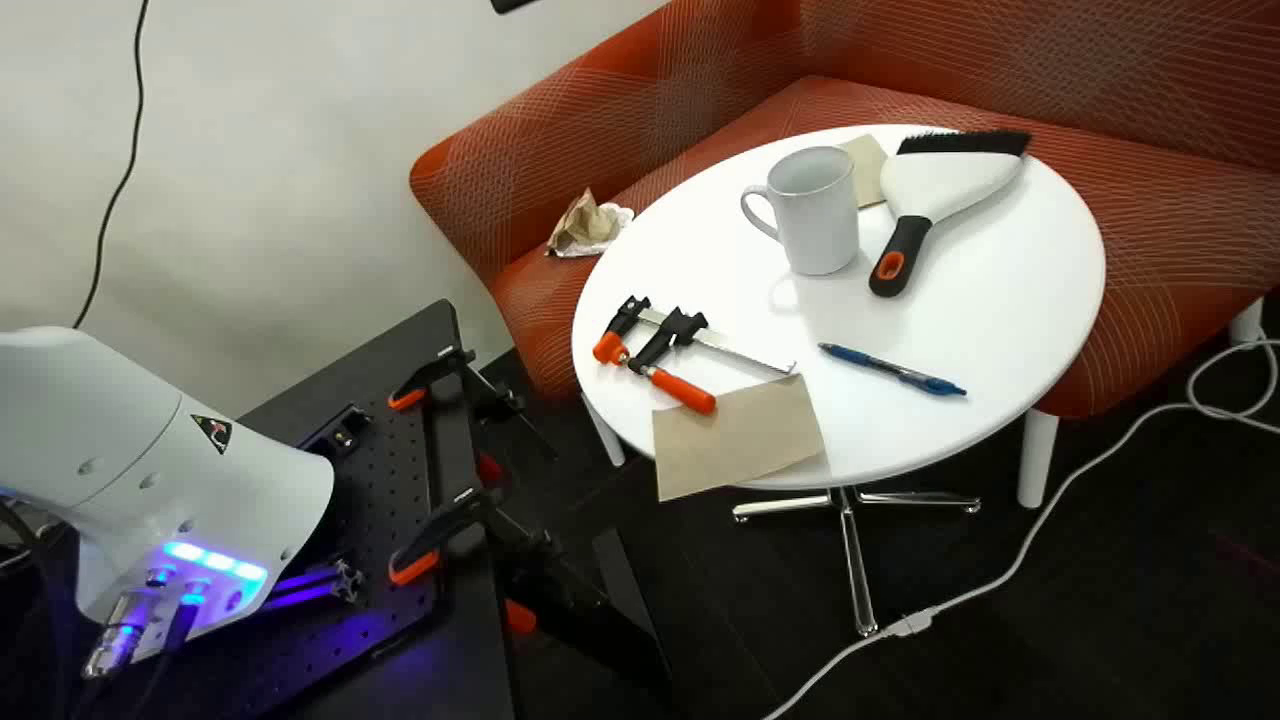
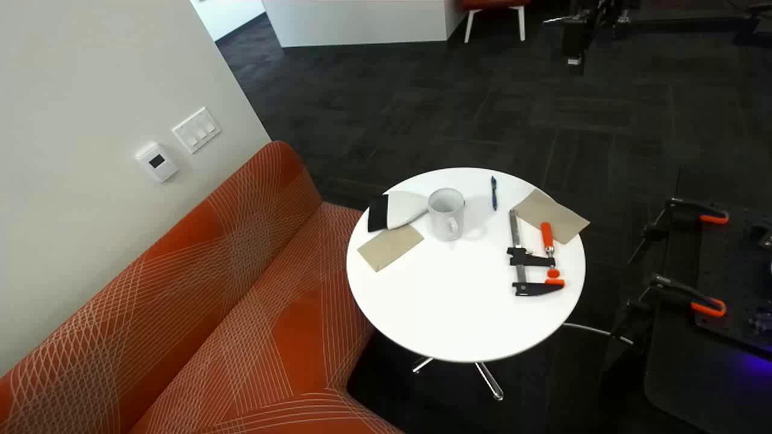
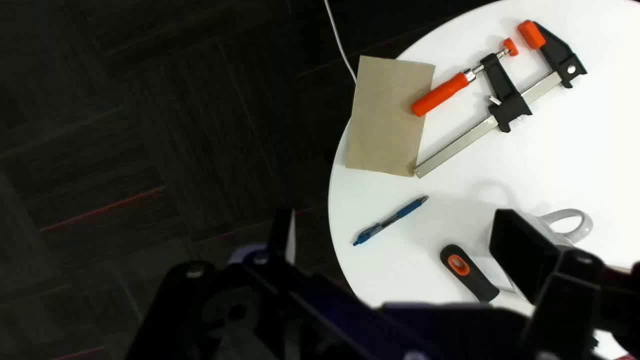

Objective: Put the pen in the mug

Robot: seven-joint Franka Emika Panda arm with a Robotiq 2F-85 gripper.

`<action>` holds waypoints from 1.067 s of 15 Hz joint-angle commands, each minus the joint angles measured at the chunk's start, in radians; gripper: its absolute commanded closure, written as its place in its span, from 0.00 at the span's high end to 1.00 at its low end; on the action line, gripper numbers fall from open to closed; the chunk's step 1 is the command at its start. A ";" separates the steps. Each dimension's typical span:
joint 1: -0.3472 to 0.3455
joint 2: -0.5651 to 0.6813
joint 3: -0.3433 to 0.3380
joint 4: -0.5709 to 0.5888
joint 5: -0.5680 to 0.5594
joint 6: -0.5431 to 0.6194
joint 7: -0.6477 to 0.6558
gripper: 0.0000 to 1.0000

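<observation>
The thin dark blue pen (image 1: 893, 369) lies flat on the round white table (image 1: 1020, 270); it also shows in an exterior view (image 2: 494, 194) and in the wrist view (image 3: 391, 221). The white mug (image 1: 825, 230) stands upright beyond the pen, its handle to the side; it also shows in an exterior view (image 2: 446, 224). In the wrist view the mug (image 3: 584, 231) is partly hidden behind the right finger. My gripper (image 3: 394, 222) is open and empty, above the table, with the pen visible between its fingers. Part of the gripper (image 2: 576, 51) shows at the top of an exterior view.
A metal clamp with an orange handle (image 1: 685, 393) lies beside brown paper (image 1: 740, 440) overhanging the table edge. A white brush with black handle (image 1: 905, 250) lies by the mug, near another brown paper (image 2: 391, 247). An orange sofa (image 2: 241, 301) borders the table.
</observation>
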 commanded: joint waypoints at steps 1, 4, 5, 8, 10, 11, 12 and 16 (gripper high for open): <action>0.001 0.000 -0.001 0.001 0.000 -0.002 0.000 1.00; 0.001 0.000 -0.001 0.001 0.000 -0.002 0.000 1.00; 0.001 0.000 -0.001 0.001 0.000 -0.002 0.000 1.00; 0.002 0.015 0.004 0.011 -0.003 0.004 0.018 1.00; 0.009 0.061 0.006 0.038 0.021 0.026 0.037 1.00; 0.009 0.083 0.009 0.049 0.024 0.042 0.054 1.00; 0.013 0.113 0.006 0.062 0.043 0.064 0.059 1.00; 0.018 0.246 0.007 0.117 0.080 0.165 0.145 1.00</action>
